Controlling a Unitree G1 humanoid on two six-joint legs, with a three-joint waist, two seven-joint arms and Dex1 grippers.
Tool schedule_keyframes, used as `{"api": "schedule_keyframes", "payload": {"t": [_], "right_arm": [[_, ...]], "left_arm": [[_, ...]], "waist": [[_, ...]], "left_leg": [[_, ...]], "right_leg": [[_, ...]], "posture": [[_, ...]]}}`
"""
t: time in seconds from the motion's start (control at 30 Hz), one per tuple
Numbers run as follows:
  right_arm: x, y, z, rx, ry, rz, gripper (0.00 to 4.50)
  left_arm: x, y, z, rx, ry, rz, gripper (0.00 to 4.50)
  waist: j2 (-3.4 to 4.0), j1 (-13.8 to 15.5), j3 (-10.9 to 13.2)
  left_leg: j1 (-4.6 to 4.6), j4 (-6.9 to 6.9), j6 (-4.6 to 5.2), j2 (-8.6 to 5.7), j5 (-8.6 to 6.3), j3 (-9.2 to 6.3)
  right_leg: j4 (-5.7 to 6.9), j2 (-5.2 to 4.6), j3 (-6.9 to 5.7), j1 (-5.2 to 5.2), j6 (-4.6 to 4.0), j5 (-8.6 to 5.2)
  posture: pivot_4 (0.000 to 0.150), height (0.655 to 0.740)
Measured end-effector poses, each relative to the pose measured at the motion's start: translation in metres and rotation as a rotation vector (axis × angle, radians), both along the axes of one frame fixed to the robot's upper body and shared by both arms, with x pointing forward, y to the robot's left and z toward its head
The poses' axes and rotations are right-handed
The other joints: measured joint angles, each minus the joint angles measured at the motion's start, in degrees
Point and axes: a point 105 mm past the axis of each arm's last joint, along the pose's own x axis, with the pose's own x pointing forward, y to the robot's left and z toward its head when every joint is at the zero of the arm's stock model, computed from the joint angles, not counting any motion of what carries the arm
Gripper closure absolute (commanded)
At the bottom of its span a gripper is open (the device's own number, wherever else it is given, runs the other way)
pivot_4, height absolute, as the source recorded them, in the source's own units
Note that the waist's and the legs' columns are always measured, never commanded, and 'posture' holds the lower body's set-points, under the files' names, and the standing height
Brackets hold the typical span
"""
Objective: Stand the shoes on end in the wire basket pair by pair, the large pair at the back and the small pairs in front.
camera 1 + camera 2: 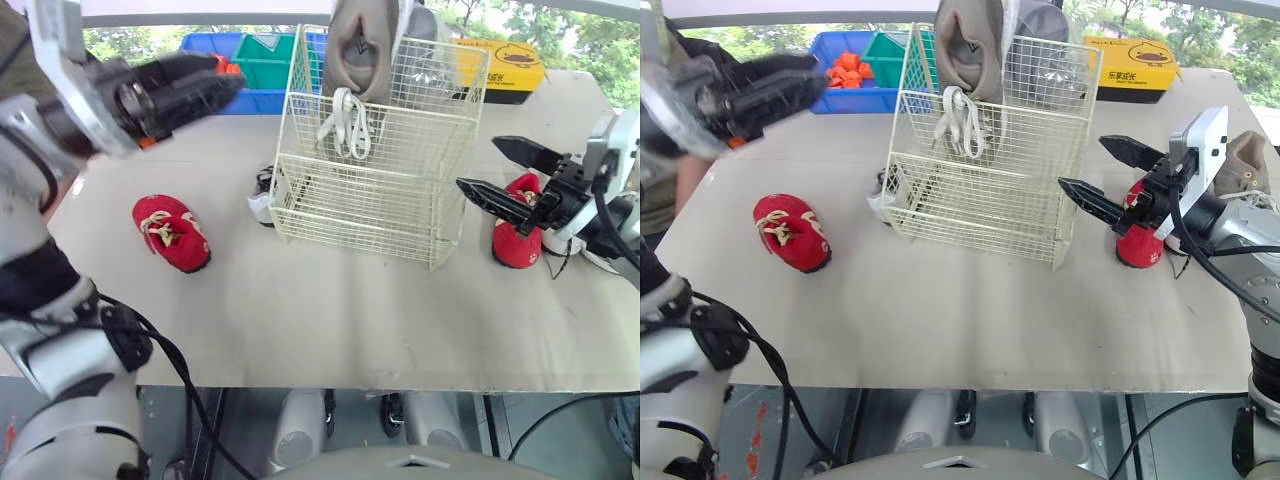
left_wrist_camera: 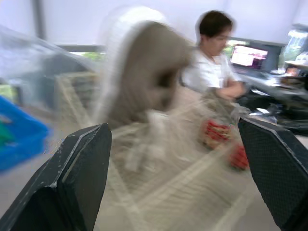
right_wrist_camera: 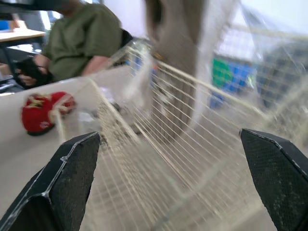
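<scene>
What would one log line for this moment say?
left tool: open, raised | right tool: open, beside red shoe | wire basket: grey shoe standing at back | other red shoe: on table

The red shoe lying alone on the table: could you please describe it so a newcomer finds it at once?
Start at the wire basket in the middle of the table. Out on the tabletop to the robot's left of it lies a red shoe with white laces. The other red shoe sits right of the basket by the right gripper; this one lies apart from everything.
</scene>
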Motion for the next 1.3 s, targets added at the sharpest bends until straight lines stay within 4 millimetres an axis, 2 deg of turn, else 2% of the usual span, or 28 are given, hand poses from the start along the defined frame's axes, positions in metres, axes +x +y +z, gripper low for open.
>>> {"api": "schedule_keyframes", "payload": {"t": [0.1, 0.13, 0.27, 0.37, 0.47, 0.6, 0.7, 0.8, 0.93, 1.1, 1.3], "right_arm": [[0.013, -0.023, -0.011, -0.046, 0.061, -0.136, 0.00], [0.020, -0.044, -0.016, -0.099, 0.078, -0.246, 0.00], [0.031, -0.093, -0.024, -0.169, 0.136, -0.521, 0.00], [0.038, -0.132, -0.033, -0.189, 0.277, -0.674, 0.00], [0.045, -0.159, -0.025, -0.286, 0.324, -0.795, 0.00], [0.072, -0.178, -0.016, -0.163, 0.363, -0.877, 0.00], [0.082, -0.198, -0.026, -0.308, 0.412, -0.980, 0.00], [0.085, -0.196, -0.045, -0.386, 0.531, -0.872, 0.00], [0.080, -0.206, -0.035, -0.458, 0.556, -0.792, 0.00], [0.072, -0.225, -0.019, -0.523, 0.554, -0.801, 0.00], [0.060, -0.241, -0.034, -0.553, 0.644, -0.838, 0.00]], "left_arm": [[-0.020, -0.028, -0.020, 0.001, 0.018, -0.058, 0.01], [-0.030, -0.046, -0.037, 0.015, 0.027, -0.081, 0.01], [-0.043, -0.073, -0.061, 0.070, 0.046, -0.121, 0.01], [-0.050, -0.097, -0.074, 0.111, 0.049, -0.174, 0.01], [-0.047, -0.108, -0.075, 0.128, 0.030, -0.183, 0.01], [-0.044, -0.111, -0.073, 0.125, 0.001, -0.204, 0.01], [-0.042, -0.115, -0.075, 0.126, -0.008, -0.224, 0.01], [-0.045, -0.114, -0.073, 0.131, -0.037, -0.249, 0.01], [-0.049, -0.111, -0.073, 0.139, -0.057, -0.282, 0.01], [-0.052, -0.108, -0.073, 0.135, -0.067, -0.298, 0.01], [-0.054, -0.111, -0.075, 0.120, -0.061, -0.312, 0.01]], "waist": [[0.04, 0.60, -0.02], [0.04, 0.81, -0.02], [0.05, 0.76, -0.05], [0.11, 0.71, -0.05], [0.15, 0.34, -0.07], [0.16, -0.83, -0.09], [0.19, -0.74, -0.08], [0.25, -0.67, -0.04], [0.38, -0.63, 0.00], [0.38, -0.68, 0.01], [0.38, -0.72, 0.00]], "left_leg": [[0.20, 0.00, 0.00, -0.03, 0.00, 0.04], [0.36, -0.02, 0.00, -0.03, 0.00, 0.06], [0.81, -0.17, 0.02, -0.03, -0.02, 0.13], [0.87, -0.15, 0.27, -0.05, -0.16, 0.20], [0.94, -0.17, 0.29, -0.06, -0.17, 0.25], [0.95, -0.21, 0.30, -0.05, -0.18, 0.30], [0.84, -0.30, 0.30, -0.04, -0.18, 0.28], [0.73, -0.34, 0.39, -0.03, -0.24, 0.36], [0.67, -0.47, 0.47, -0.04, -0.29, 0.47], [0.68, -0.51, 0.46, -0.04, -0.29, 0.55], [0.77, -0.51, 0.45, -0.03, -0.29, 0.56]], "right_leg": [[0.00, 0.00, 0.08, 0.16, -0.01, 0.00], [-0.03, 0.00, 0.10, 0.33, -0.01, 0.00], [-0.04, 0.08, 0.19, 0.66, -0.05, -0.02], [-0.04, 0.10, 0.25, 0.71, -0.07, -0.02], [-0.05, 0.16, 0.32, 0.71, -0.09, -0.03], [-0.10, 0.25, 0.41, 0.70, -0.08, -0.02], [-0.34, 0.25, 0.38, 0.66, -0.08, -0.02], [-0.57, 0.24, 0.41, 0.62, -0.04, 0.00], [-0.91, 0.17, 0.44, 0.63, -0.02, 0.01], [-0.98, 0.13, 0.48, 0.64, -0.03, 0.01], [-0.87, 0.12, 0.50, 0.66, -0.05, 0.02]], "posture": [[0.150, 0.7400], [0.150, 0.7400], [0.150, 0.7400], [0.150, 0.7400], [0.150, 0.7400], [0.150, 0.7400], [0.150, 0.7400], [0.150, 0.7400], [0.150, 0.7400], [0.150, 0.7400], [0.150, 0.7400]]}}
